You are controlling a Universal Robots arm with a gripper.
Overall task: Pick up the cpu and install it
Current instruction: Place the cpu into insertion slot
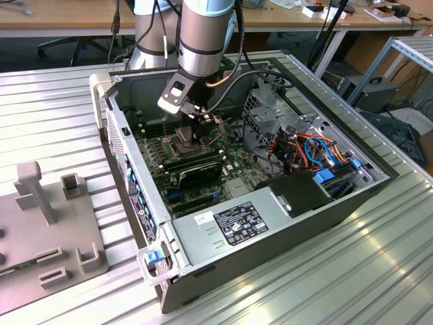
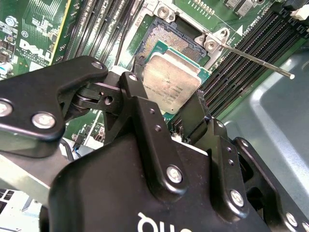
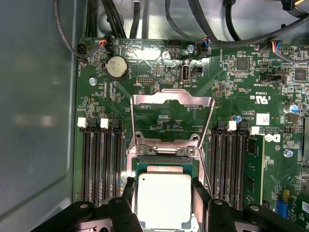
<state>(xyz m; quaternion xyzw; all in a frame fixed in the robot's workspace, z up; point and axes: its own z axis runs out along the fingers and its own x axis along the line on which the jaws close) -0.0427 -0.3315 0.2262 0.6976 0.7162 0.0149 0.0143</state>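
**Gripper clamped on the cpu over the open socket**

The gripper's black body lies closest to the lens in both wrist views, with its linkages and screw heads in front of the board. Its two fingers press against opposite edges of the cpu, so the chip is grasped between them, metal lid facing up.

In the exterior view the arm comes down from the top of the scene, and its wrist points straight down into the computer case.

From that view the fingertips and the chip are lost among the parts around them. The wrist views cut off the near edge of the cpu behind the gripper body. The socket is half covered by the chip, with a strip of its contact field showing beyond the far edge. I cannot tell whether the chip rests on the socket or hangs just above it.

The load plate is swung open and stands raised above the motherboard. The thin lever sticks out past the socket's corner. Memory slots run along both sides.

The case lies on its side with its panel off, on the ribbed metal table. It holds the motherboard, a power supply at the near end and a tangle of coloured cables. A grey fixture sits on the table close beside the case, at the exterior view's left.
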